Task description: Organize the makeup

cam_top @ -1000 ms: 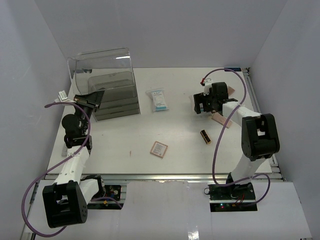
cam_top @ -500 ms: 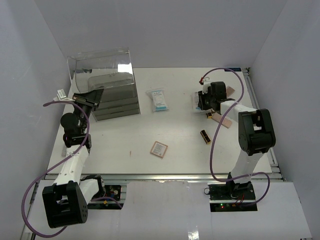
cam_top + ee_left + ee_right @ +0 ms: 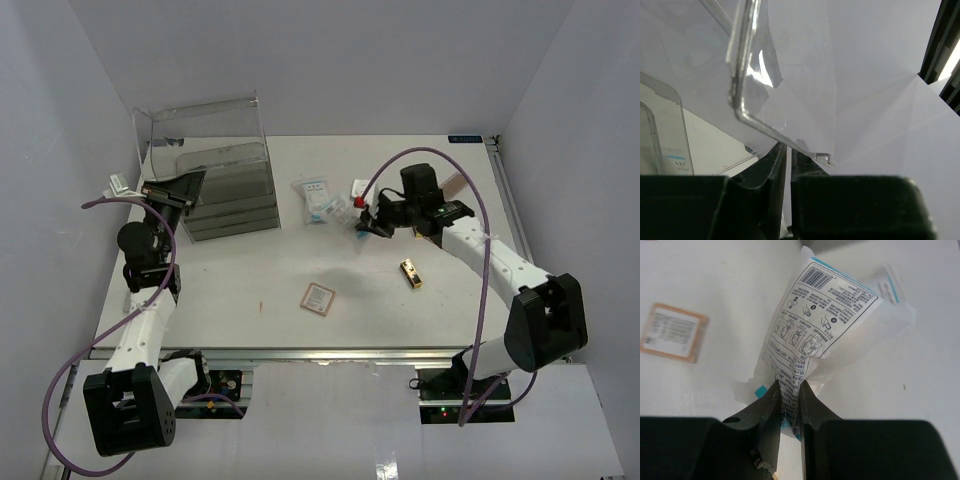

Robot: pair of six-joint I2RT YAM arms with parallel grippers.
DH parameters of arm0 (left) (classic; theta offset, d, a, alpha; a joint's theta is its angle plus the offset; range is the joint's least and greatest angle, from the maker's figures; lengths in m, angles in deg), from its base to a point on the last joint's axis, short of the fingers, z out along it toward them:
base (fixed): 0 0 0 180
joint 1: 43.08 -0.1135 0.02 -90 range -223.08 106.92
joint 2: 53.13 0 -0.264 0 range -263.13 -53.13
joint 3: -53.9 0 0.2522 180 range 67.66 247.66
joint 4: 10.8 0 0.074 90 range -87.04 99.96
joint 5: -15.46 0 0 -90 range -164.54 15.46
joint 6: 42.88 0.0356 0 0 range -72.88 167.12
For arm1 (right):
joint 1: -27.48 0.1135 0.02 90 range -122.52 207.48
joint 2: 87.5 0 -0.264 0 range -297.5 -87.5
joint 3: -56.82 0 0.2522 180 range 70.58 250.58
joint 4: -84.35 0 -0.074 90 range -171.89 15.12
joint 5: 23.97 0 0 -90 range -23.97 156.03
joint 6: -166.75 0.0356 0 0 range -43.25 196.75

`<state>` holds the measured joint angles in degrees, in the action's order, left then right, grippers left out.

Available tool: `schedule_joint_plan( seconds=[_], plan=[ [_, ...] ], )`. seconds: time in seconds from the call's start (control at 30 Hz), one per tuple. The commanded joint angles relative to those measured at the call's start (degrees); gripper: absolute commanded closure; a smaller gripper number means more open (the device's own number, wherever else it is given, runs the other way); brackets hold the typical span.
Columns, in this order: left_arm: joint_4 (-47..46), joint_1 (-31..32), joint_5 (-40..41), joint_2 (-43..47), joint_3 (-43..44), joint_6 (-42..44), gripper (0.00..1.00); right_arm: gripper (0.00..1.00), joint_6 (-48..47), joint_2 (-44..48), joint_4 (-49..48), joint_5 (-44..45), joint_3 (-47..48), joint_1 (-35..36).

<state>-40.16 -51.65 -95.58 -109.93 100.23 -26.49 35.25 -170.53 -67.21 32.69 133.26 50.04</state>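
Nearest the arm bases, a flat pink-tan square palette [image 3: 317,298] lies alone on the white bench [image 3: 250,265]. A little farther back and to its right lies the small gold tube [image 3: 411,272], well apart from the palette. Beyond the tube, the right hand [image 3: 363,224] is reached in toward the middle of the bench. Its fingers are pressed together on the lower end of a packet [image 3: 825,325], a clear pouch with a white printed label and a barcode. The wrist view shows the pouch pinched between both fingers and fanning out away from them, with the palette off to one side on the bench below. Just beyond the held one, a second packet [image 3: 316,199] with a white-and-blue label lies flat on the bench. On the left side, at about the same depth, the left hand [image 3: 788,155] is closed on a thin transparent edge of the clear box [image 3: 215,150], the plastic sheet running down into the narrow slit between its fingers. The box stands at the far left of the bench with a tall clear panel raised behind it and grey stepped layers showing inside. Through its plastic the left wrist view catches a small blue-striped label [image 3: 677,159], but I cannot tell what it belongs to.
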Motion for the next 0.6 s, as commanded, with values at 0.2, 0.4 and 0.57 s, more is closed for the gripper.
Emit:
schedule_joint_plan(
  seconds=[0.2,0.4,0.57],
  plan=[
    [1.90,-0.48,1.09,1.42,4.35,-0.57,0.78,0.91,-18.33,-3.93,15.18,4.64,19.30,24.29],
    [3.59,-0.48,1.44,1.61,5.50,-0.52,0.78,0.91,-14.82,-11.80,3.20,18.66,28.32,35.89],
    [5.59,-0.48,1.96,1.95,7.16,1.45,0.78,0.91,-13.51,-20.42,-3.24,26.39,36.36,37.91]
  ],
)
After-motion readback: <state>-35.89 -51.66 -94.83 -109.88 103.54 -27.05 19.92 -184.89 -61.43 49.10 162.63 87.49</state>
